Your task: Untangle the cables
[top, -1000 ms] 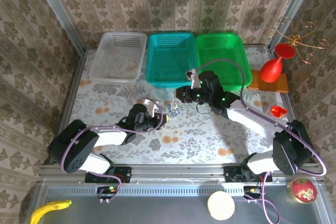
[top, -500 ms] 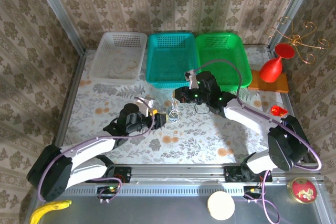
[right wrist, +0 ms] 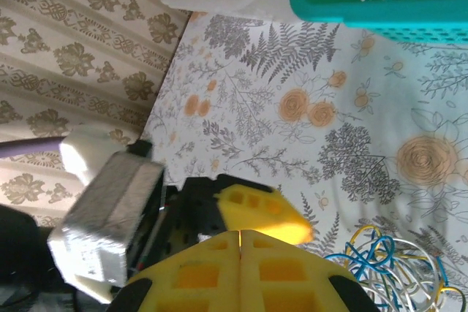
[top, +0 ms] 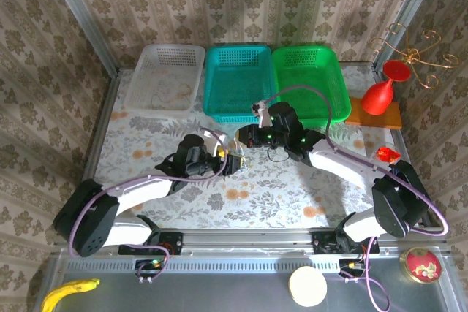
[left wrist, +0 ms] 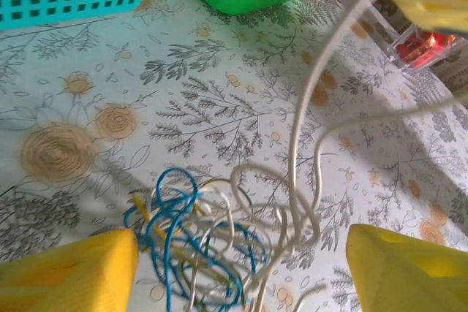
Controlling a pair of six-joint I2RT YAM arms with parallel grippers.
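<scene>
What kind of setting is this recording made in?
Probably a staged robot test cell, not a real room: wallpaper panels set in an aluminium frame, the left arm and right arm bolted to a rail, and three plastic baskets lined up behind the cables.

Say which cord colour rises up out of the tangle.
The whitish cord: it rises away toward the upper right, while the blue cord lies bunched low.
</scene>
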